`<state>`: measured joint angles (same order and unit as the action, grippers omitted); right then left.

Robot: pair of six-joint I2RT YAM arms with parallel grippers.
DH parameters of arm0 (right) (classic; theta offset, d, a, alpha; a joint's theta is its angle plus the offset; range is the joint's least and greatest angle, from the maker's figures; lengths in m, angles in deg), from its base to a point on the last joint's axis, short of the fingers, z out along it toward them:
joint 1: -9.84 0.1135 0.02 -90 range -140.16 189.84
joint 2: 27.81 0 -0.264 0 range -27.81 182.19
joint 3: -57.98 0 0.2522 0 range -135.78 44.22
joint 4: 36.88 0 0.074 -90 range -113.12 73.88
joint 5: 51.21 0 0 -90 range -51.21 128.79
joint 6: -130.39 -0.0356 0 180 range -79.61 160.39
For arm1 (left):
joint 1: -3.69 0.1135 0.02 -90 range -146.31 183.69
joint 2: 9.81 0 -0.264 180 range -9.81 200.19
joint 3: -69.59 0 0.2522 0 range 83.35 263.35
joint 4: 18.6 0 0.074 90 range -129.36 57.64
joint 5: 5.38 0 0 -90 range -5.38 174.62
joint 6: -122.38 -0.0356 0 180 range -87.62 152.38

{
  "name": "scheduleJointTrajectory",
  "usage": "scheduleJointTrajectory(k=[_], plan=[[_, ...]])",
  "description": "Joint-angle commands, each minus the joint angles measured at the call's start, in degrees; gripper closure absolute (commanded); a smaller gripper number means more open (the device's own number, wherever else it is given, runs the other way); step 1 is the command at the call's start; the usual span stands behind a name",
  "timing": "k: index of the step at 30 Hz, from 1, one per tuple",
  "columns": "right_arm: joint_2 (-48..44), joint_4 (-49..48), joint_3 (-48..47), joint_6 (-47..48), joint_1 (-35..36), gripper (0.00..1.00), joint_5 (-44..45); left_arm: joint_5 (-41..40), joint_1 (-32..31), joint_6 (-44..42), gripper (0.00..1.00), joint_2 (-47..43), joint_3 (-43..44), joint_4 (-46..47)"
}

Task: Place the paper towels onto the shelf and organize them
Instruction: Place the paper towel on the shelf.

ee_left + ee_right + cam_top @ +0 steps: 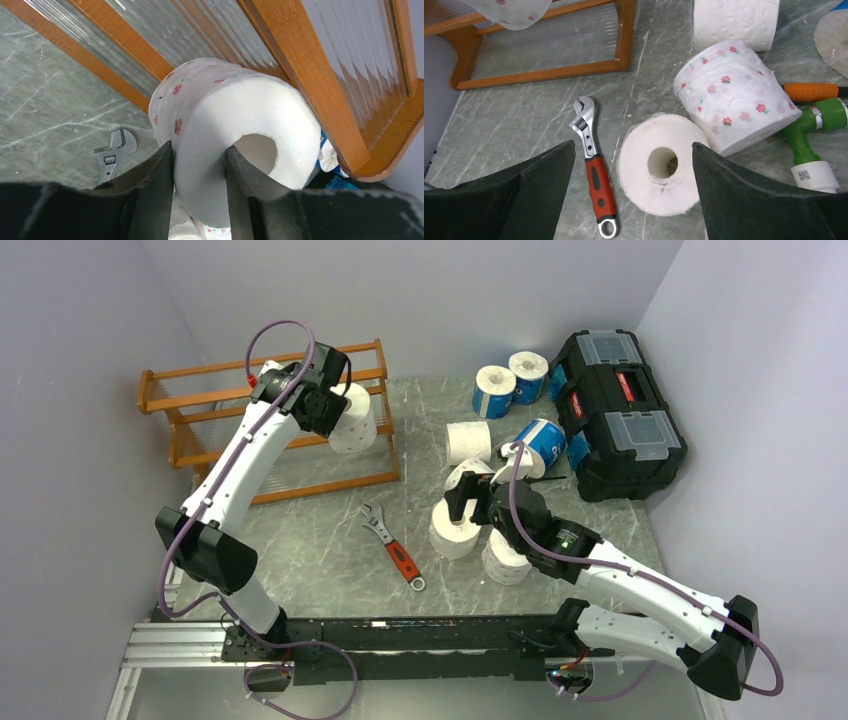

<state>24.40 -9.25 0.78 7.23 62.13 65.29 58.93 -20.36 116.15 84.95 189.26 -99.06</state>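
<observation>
Left hand (200, 150) partly closed, pinching a floral-print paper towel roll (240, 110) by its wall: 1 finger on the printed outside, the other beside the core. The roll is at the right end of the wooden shelf (200, 375), 10 o'clock on the worktop (320, 540); whether it rests on a tier, cannot tell. Right hand (633, 150) wide open, empty, above an upright plain white roll (649, 195). Adjustable wrench (594, 170) at that roll's 9 o'clock, second floral roll (734, 105) at 1 o'clock.

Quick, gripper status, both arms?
Left gripper: closed on a flower-printed paper towel roll at the shelf.
Right gripper: open, holding nothing.
</observation>
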Motion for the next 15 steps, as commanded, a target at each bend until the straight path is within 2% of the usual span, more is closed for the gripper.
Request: scheduleJointTrajectory(k=[1,6,15], plan=[[-0.62,-0.79,-2.09,0.65,-0.15,0.11,0.21,0.78,0.39,0.76,0.97,0.07,2.31,-0.21],[-0.93,-0.43,-2.14,0.73,-0.21,0.11,0.39,1.26,0.63,-0.01,0.88,0.25,2.54,0.78],[-0.71,-0.59,-1.91,0.71,-0.24,0.11,0.48,2.38,0.77,-2.15,0.58,-1.67,-0.69,4.43]])
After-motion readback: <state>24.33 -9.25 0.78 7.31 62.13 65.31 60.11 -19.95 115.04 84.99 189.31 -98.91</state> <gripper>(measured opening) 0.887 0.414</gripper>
